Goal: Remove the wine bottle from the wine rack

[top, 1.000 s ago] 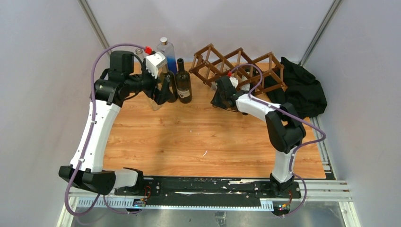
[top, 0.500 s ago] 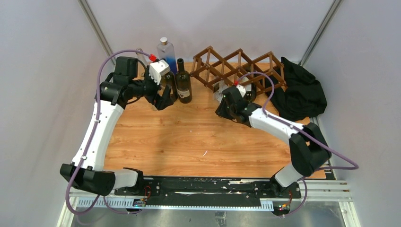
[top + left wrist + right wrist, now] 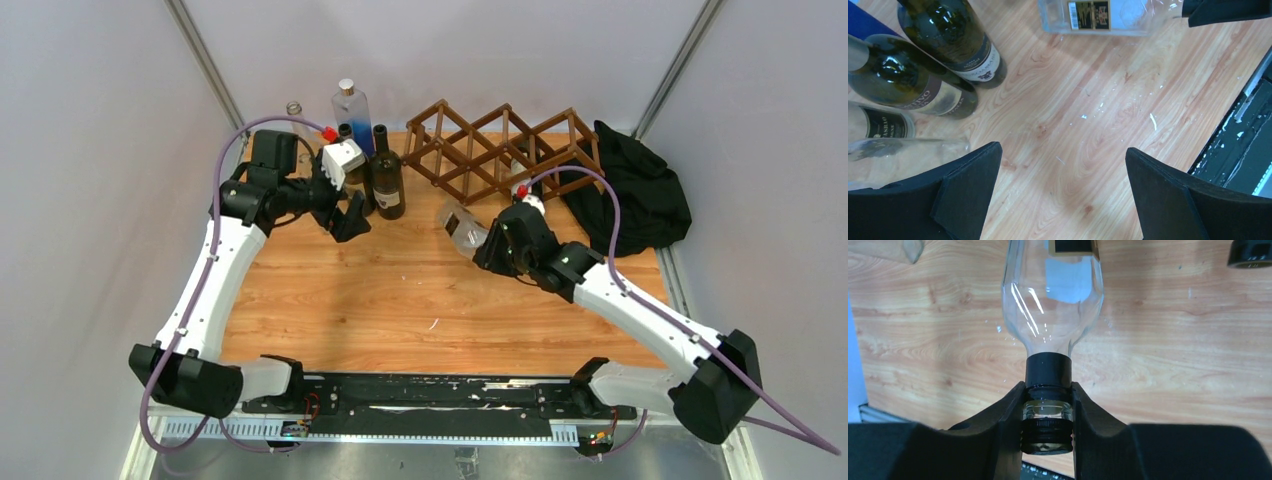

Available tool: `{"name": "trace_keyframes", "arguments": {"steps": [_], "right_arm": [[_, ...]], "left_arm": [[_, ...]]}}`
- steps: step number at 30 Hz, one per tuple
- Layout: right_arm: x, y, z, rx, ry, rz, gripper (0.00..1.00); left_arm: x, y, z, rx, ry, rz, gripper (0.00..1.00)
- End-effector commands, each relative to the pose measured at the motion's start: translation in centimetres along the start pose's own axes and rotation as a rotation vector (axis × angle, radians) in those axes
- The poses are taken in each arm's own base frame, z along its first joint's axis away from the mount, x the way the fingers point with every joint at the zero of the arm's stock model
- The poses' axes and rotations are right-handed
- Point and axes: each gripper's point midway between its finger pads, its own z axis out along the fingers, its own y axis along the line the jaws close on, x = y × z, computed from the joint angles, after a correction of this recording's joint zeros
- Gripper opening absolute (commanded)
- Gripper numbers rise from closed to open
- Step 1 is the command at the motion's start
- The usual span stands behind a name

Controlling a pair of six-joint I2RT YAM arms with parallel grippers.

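The brown wooden wine rack (image 3: 500, 150) stands at the back of the table, its openings showing a bottle. A clear glass wine bottle (image 3: 462, 227) with a black neck band is held in the air in front of the rack, apart from it. My right gripper (image 3: 497, 245) is shut on its neck. The right wrist view shows the fingers (image 3: 1048, 415) clamped on the threaded neck, with the bottle body (image 3: 1053, 290) pointing away over the wood. My left gripper (image 3: 352, 215) is open and empty (image 3: 1063, 185) beside the standing bottles. The clear bottle's base also shows in the left wrist view (image 3: 1108, 15).
Several bottles stand at the back left: dark green ones (image 3: 387, 175) (image 3: 955, 40), a clear one with blue liquid (image 3: 352, 112) and a tall clear one (image 3: 294, 112). A black cloth heap (image 3: 640, 195) lies right of the rack. Grey walls enclose the table.
My right arm has drawn back toward the near right, pulling the clear bottle out of the rack and over the table. My left gripper has lowered slightly beside the standing bottles.
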Motion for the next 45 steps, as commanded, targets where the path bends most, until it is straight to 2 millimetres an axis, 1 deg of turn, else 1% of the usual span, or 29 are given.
{"name": "trace_keyframes", "arguments": {"steps": [1, 3, 4, 9, 10, 11, 12, 13, 16, 19, 21, 22, 25, 28, 33, 38, 41, 45], "right_arm": [[-0.9, 1.9, -3.4, -0.080, -0.003, -0.042, 0.00], [-0.9, 2.0, -4.6, -0.089, 0.016, -0.057, 0.00], [-0.7, 1.8, -5.2, -0.080, 0.031, -0.074, 0.00], [-1.7, 2.9, -7.8, -0.098, 0.072, -0.138, 0.00], [-2.0, 3.4, -8.3, -0.109, 0.080, -0.148, 0.00], [-2.3, 4.3, -9.0, -0.140, 0.096, -0.160, 0.00], [-2.2, 4.5, -9.1, -0.141, 0.119, -0.171, 0.00], [-2.7, 5.5, -9.7, -0.167, 0.125, -0.178, 0.00], [-3.1, 7.5, -10.4, -0.223, 0.176, -0.192, 0.00], [-3.2, 9.5, -10.6, -0.266, 0.226, -0.191, 0.00], [-3.9, 11.0, -11.0, -0.300, 0.230, -0.186, 0.00], [-3.9, 11.5, -10.6, -0.306, 0.245, -0.183, 0.00], [-4.1, 13.3, -10.2, -0.331, 0.252, -0.192, 0.00], [-4.4, 15.3, -10.0, -0.355, 0.248, -0.204, 0.00], [-4.5, 18.2, -9.7, -0.394, 0.249, -0.211, 0.00], [-4.2, 20.6, -9.6, -0.452, 0.273, -0.206, 0.00], [-4.2, 21.4, -9.8, -0.477, 0.282, -0.207, 0.00], [-4.1, 22.7, -10.5, -0.518, 0.291, -0.215, 0.00]], "left_arm": [[-1.2, -1.0, -0.7, 0.032, -0.086, 0.071, 1.00], [-1.1, -1.5, -0.7, 0.053, -0.099, 0.085, 1.00], [-1.1, -1.8, -0.7, 0.069, -0.107, 0.095, 1.00], [-0.6, -3.1, -0.6, 0.129, -0.127, 0.149, 1.00], [-0.5, -3.4, -0.7, 0.145, -0.135, 0.165, 1.00], [-0.3, -3.9, -0.6, 0.163, -0.142, 0.178, 1.00], [-0.2, -4.1, -0.5, 0.172, -0.147, 0.192, 1.00], [0.3, -4.6, -0.2, 0.188, -0.145, 0.213, 1.00], [1.4, -5.6, 0.4, 0.204, -0.123, 0.282, 1.00], [2.2, -6.2, 0.8, 0.195, -0.099, 0.353, 1.00], [2.0, -6.8, 0.9, 0.194, -0.118, 0.367, 1.00], [1.7, -7.1, 1.0, 0.194, -0.138, 0.370, 1.00], [0.4, -8.0, 1.5, 0.169, -0.209, 0.334, 1.00], [-0.1, -9.3, 1.8, 0.166, -0.252, 0.295, 1.00], [-0.1, -10.6, 2.3, 0.160, -0.280, 0.248, 1.00], [0.8, -9.7, 3.0, 0.087, -0.274, 0.269, 1.00], [1.4, -9.4, 3.1, 0.073, -0.257, 0.301, 1.00], [2.5, -8.7, 3.8, 0.052, -0.217, 0.311, 1.00]]}}
